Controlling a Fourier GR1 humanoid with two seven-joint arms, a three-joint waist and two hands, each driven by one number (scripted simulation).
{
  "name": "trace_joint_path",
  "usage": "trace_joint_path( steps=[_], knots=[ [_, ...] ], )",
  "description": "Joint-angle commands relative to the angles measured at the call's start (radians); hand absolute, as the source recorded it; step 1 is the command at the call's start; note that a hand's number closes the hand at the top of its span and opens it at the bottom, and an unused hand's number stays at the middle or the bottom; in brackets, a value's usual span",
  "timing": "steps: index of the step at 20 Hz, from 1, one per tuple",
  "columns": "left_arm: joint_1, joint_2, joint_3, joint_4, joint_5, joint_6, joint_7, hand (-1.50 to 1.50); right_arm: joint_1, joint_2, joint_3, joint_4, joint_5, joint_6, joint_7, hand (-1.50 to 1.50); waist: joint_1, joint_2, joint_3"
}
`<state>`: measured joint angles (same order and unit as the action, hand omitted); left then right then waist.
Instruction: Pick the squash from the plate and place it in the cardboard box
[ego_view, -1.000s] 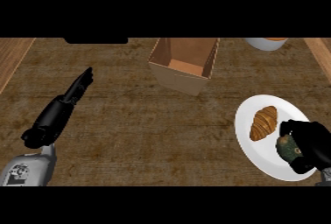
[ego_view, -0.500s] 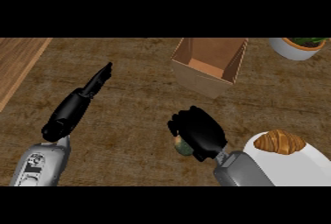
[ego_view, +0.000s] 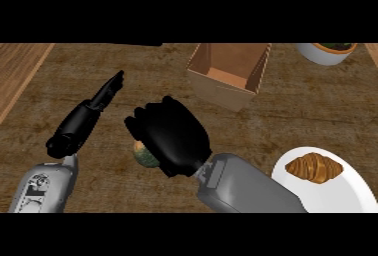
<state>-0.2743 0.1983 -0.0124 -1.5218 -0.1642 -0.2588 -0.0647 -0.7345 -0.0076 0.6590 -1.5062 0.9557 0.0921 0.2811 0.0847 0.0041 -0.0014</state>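
Right hand (ego_view: 171, 136) curled round squash (ego_view: 143, 154); squash mostly hidden, long axis unclear. Left hand (ego_view: 83, 120) straight-fingered.

Two matte black hands, the left hand (ego_view: 81, 125) slim at the frame's left and the right hand (ego_view: 171, 136) bulkier at centre, join smooth grey forearms with paler panel markings.
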Motion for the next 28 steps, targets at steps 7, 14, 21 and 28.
trace_joint_path(
  steps=[7,14,21,28],
  knots=[
    [0.007,0.003,0.03,0.011,0.008,0.009,0.005,0.0,-0.328,0.007,-0.173,0.221,-0.202,-0.233,0.335,1.5,-0.035,0.002,0.0],
    [0.001,0.017,0.043,-0.015,0.017,-0.008,0.026,0.0,-0.479,-0.024,-0.347,0.589,-0.22,-0.284,0.146,1.5,-0.052,0.006,0.001],
    [0.025,0.028,0.052,-0.024,0.013,-0.009,-0.008,0.0,-0.524,-0.106,-0.361,0.824,-0.252,-0.048,0.057,1.5,-0.051,0.007,0.0],
    [-0.006,0.01,0.042,-0.017,-0.003,0.006,0.023,0.0,-0.517,-0.162,-0.382,1.055,-0.256,0.053,-0.165,1.5,-0.048,0.013,0.001]
  ],
)
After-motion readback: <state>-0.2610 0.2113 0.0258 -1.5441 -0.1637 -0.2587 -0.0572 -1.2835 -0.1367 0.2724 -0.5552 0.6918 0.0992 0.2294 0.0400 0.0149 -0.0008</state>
